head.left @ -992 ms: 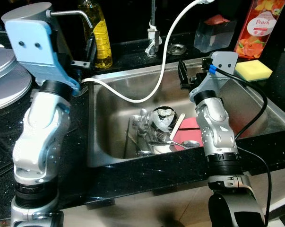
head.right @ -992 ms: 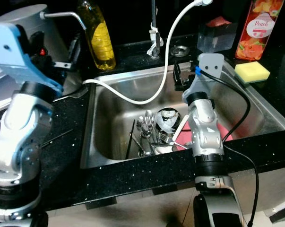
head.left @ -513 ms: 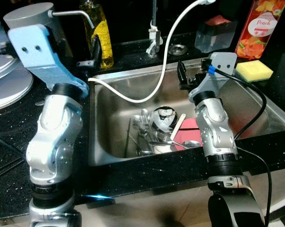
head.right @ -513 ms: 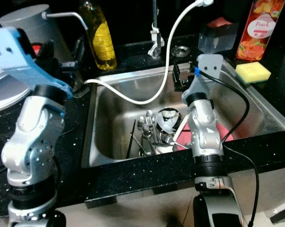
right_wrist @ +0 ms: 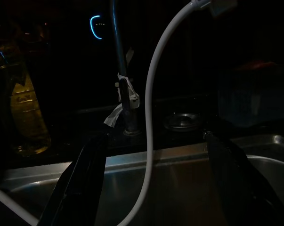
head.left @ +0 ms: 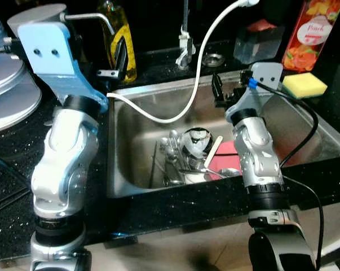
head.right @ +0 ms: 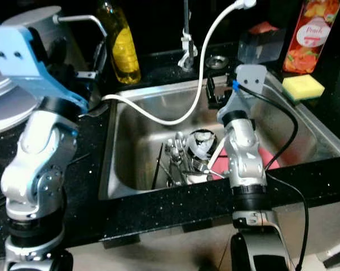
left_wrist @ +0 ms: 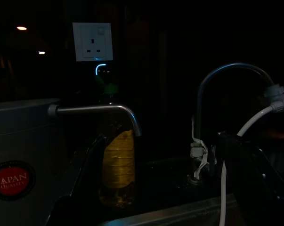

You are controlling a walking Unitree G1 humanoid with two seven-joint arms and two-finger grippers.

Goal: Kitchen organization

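Black speckled worktop surrounds one stainless sink, and the scene behind it is dark. One white hose loops from the tap down over the sink's left rim. At the bottom of the basin lies a pile of dishes: several spoons and other cutlery, one round shiny bowl or lid, one pale flat stick and one pink item partly hidden by the right arm.

On the worktop behind the sink stand one bottle of yellow liquid, one clear container and one orange carton marked "Peach"; one yellow sponge lies at the right rim. One grey canister with a curved metal spout and one stack of plates sit at the left.

Both arms are raised with elbows bent. The left claw is held over the worktop at the sink's back left corner, just beside the yellow bottle; its fingers are spread apart with nothing between them. The right claw hovers above the sink's back edge, pointing toward the tap, its fingers likewise parted and empty.
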